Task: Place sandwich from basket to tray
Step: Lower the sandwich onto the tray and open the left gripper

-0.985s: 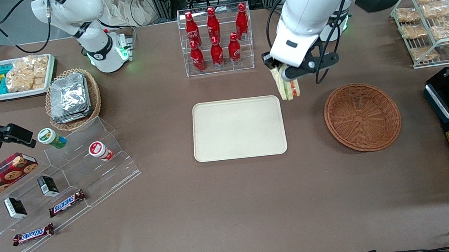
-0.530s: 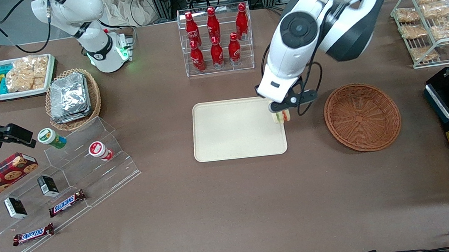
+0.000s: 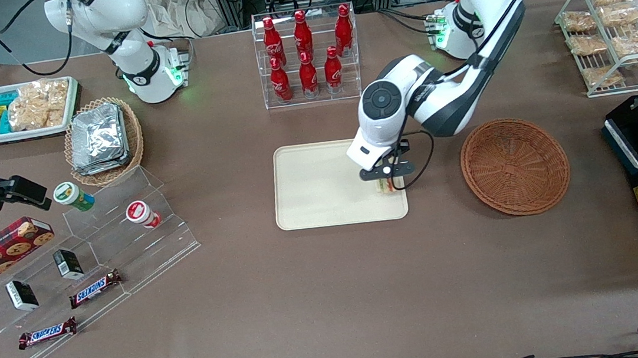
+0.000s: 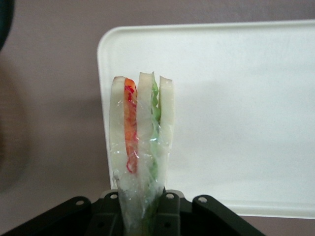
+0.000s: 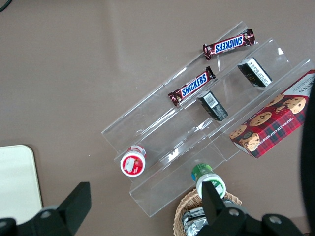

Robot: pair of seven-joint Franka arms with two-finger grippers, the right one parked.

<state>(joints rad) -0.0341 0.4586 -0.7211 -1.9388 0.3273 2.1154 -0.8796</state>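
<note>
While the gripper (image 3: 388, 179) clamps the sandwich (image 3: 390, 185), the wedge hangs over the tray (image 3: 320, 188).
Gripper and sandwich sit low above the tray's end nearest the basket (image 3: 514, 165), close to the tray corner nearer the front camera; whether the sandwich touches the tray cannot be told. From the wrist, the sandwich (image 4: 141, 147) stands on edge with its red-orange and green layers showing through clear wrap, just inside the tray (image 4: 236, 113) rim. The basket lies on the surface beside the tray, toward the working arm's end.
</note>
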